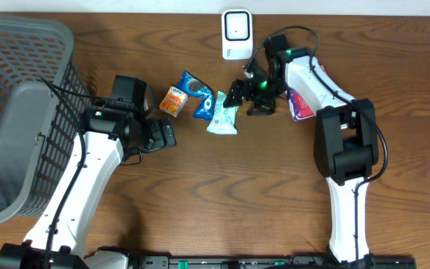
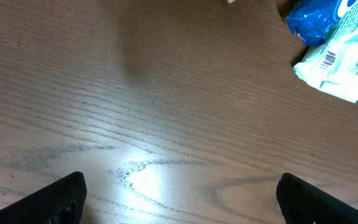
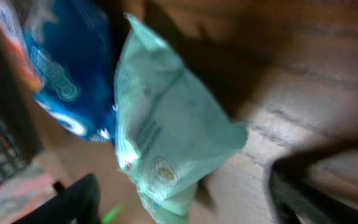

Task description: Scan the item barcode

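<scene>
A pale green snack packet [image 1: 222, 114] lies flat on the wooden table, its barcode visible in the left wrist view [image 2: 337, 62]. My right gripper [image 1: 246, 101] hovers at its right end, open; in the right wrist view the pale green packet [image 3: 166, 137] reaches in between the spread fingers [image 3: 73, 199], touching neither. The white scanner [image 1: 237, 33] stands at the table's far edge, behind the right gripper. My left gripper [image 1: 166, 134] is open over bare wood [image 2: 179, 199], left of the packet.
A blue packet [image 1: 198, 93] and an orange packet [image 1: 174, 101] lie just left of the green one. A purple packet [image 1: 298, 104] sits under the right arm. A grey mesh basket [image 1: 21, 112] fills the left side.
</scene>
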